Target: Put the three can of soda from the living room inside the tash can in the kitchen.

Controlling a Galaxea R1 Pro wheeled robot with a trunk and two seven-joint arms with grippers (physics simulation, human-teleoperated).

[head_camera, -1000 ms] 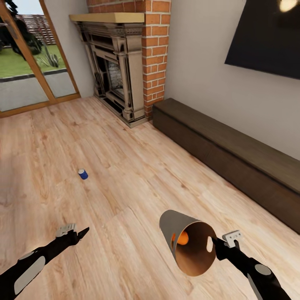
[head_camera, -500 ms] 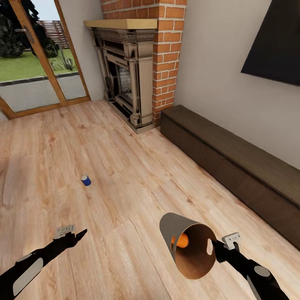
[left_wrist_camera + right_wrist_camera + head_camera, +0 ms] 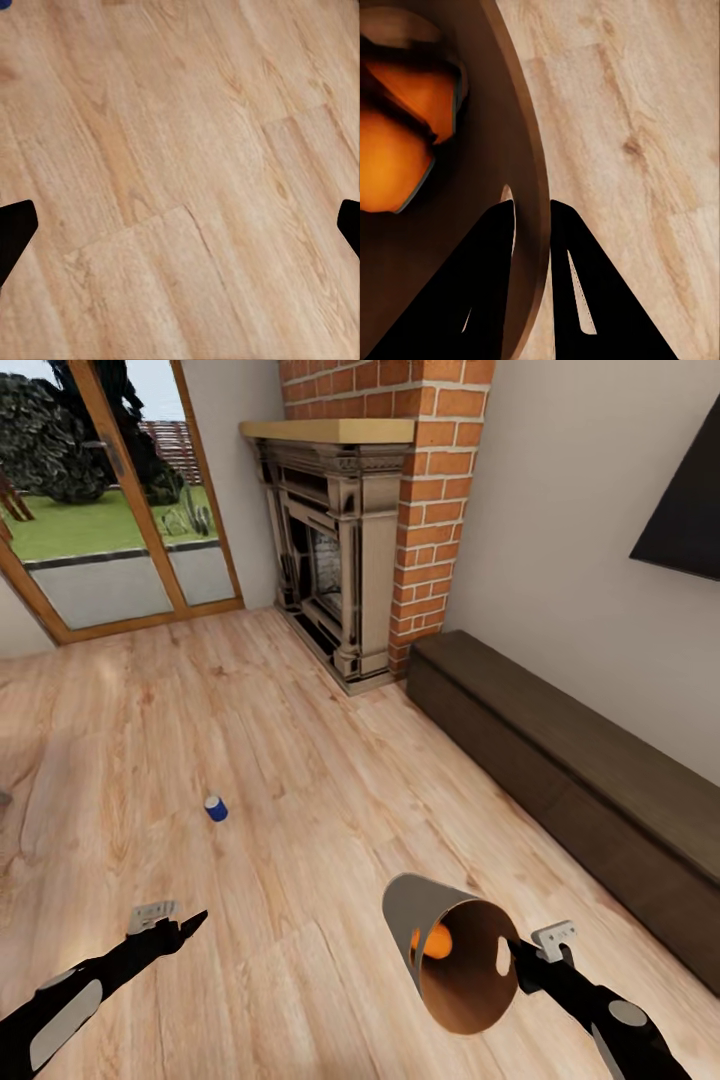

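A dark blue can of soda [image 3: 215, 808] stands on the wood floor of the living room, ahead of my left gripper [image 3: 186, 926] and apart from it. That gripper is open with nothing between its fingers [image 3: 15, 234]. My right gripper [image 3: 514, 954] is shut on the rim of the tash can [image 3: 440, 920], which is tilted on its side above the floor with its copper-brown mouth toward me. An orange can of soda [image 3: 432, 941] lies inside it. In the right wrist view the fingers [image 3: 502, 247] clamp the bin wall [image 3: 521, 142], and one orange can shows within.
An ornate fireplace [image 3: 335, 570] with a brick chimney [image 3: 435, 480] stands ahead. A long dark low bench [image 3: 560, 780] runs along the right wall under a black screen [image 3: 690, 510]. Glass doors [image 3: 110, 510] to a garden are at the far left.
The whole picture has shifted rightward and down, so the camera has turned left. Both arms hold the same pose, and the bin stays in the right gripper.
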